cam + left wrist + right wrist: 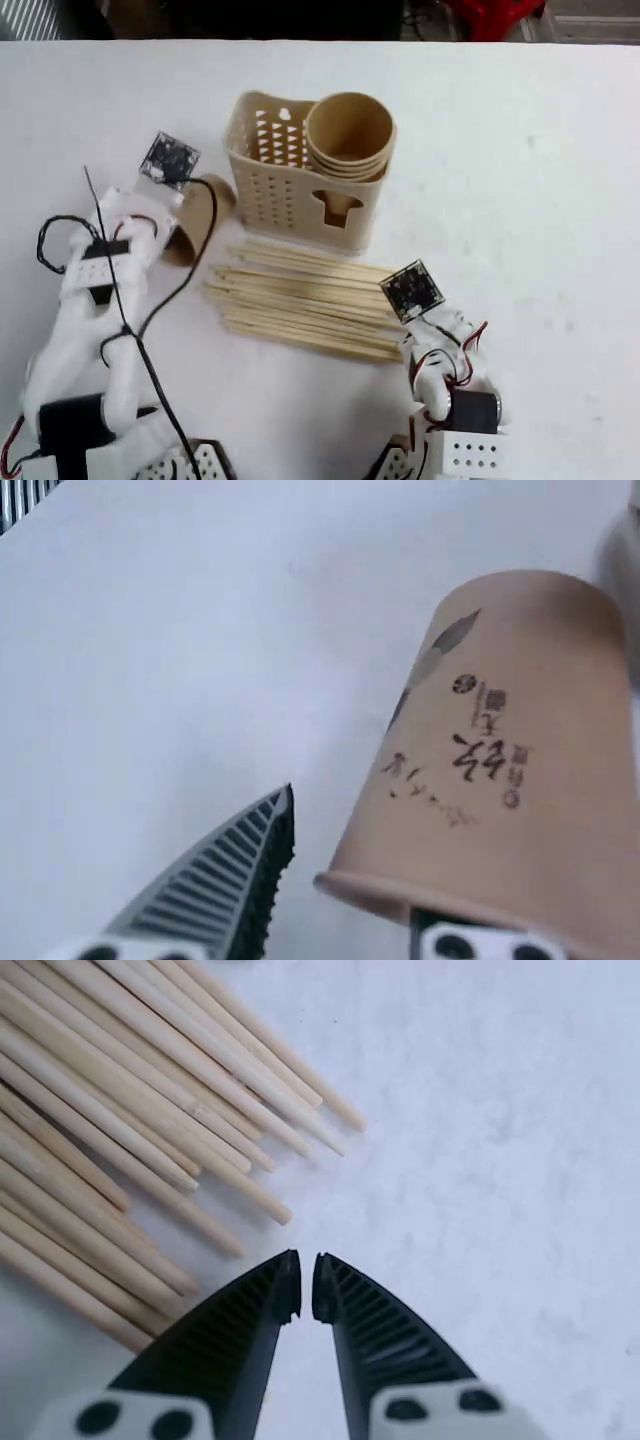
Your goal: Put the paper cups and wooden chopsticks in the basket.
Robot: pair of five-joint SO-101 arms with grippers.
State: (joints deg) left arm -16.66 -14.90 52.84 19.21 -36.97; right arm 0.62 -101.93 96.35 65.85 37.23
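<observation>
Left hand (340,880) is open at the rim of a paper cup (500,750) lying sideways on the counter (540,180) beside the basket (290,190); closing could crush or roll it. Right hand (300,1285), closed and empty near the chopsticks (130,1130), could scatter them.

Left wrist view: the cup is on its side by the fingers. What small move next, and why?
Probably close the left gripper on the cup: it lies on its side on the table, outside the basket, and its rim seems to sit between the open fingers.
</observation>
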